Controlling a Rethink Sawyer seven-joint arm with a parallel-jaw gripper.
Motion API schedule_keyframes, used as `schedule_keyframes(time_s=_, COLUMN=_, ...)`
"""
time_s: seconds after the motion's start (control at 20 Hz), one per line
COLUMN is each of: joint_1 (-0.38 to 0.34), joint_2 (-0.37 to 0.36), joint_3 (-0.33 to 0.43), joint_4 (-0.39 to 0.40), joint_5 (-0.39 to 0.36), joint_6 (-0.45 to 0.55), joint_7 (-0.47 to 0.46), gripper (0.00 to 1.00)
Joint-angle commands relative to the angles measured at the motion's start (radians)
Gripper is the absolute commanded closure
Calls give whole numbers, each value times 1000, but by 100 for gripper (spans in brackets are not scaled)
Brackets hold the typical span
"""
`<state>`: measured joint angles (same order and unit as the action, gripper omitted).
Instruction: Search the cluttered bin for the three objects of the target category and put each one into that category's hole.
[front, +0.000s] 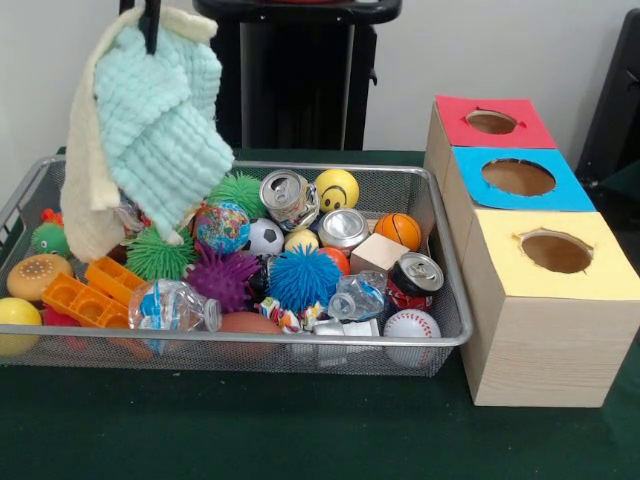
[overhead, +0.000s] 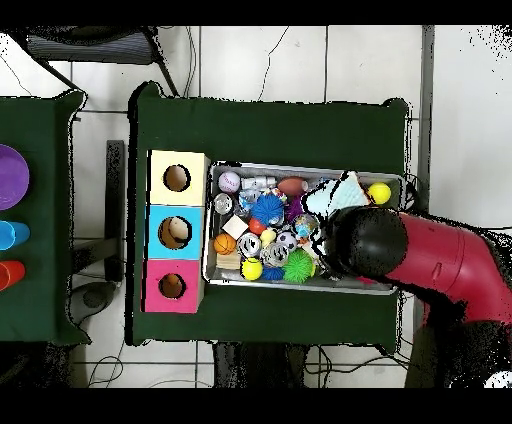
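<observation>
My gripper (front: 150, 30) shows only as black tips at the top left, shut on a mint green knitted cloth (front: 165, 130). A cream cloth (front: 85, 195) hangs with it. Both dangle over the left end of the wire mesh bin (front: 300, 342), their lower edges reaching down among the toys. In the overhead view the red arm (overhead: 430, 260) covers the gripper, and a bit of the mint cloth (overhead: 337, 195) shows beside it. Three wooden boxes stand next to the bin, each with a round hole: red top (front: 455, 125), blue top (front: 470, 185), yellow top (front: 500, 275).
The bin holds several crushed cans (front: 287, 195), spiky rubber balls (front: 303, 275), small sports balls (front: 398, 230), a crumpled plastic bottle (front: 170, 305), orange blocks (front: 95, 290) and a wooden cube (front: 378, 252). Coloured cups (overhead: 8, 240) stand on a second table.
</observation>
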<state>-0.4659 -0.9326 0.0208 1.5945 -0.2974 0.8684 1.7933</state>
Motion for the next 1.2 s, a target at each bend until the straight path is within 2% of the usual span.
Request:
schedule_keyframes(time_s=0.05, joint_1=-38, joint_2=77, joint_3=140, joint_4=-34, joint_5=-61, joint_6=-63, joint_7=-194, gripper=100)
schedule_keyframes(time_s=0.35, joint_1=-53, joint_2=91, joint_3=151, joint_4=-16, joint_5=-98, joint_6=-97, joint_7=-176, gripper=100)
schedule_keyframes(time_s=0.7, joint_1=-55, joint_2=132, joint_3=142, joint_4=-41, joint_5=-169, joint_6=-116, joint_7=-157, gripper=100)
schedule_keyframes(time_s=1.0, joint_1=-59, joint_2=135, joint_3=140, joint_4=-48, joint_5=-210, joint_6=-119, joint_7=-159, gripper=100)
schedule_keyframes(time_s=1.05, joint_1=-67, joint_2=135, joint_3=148, joint_4=-47, joint_5=-216, joint_6=-121, joint_7=-158, gripper=0)
schedule_keyframes(time_s=1.2, joint_1=-75, joint_2=137, joint_3=153, joint_4=-48, joint_5=-217, joint_6=-119, joint_7=-165, gripper=0)
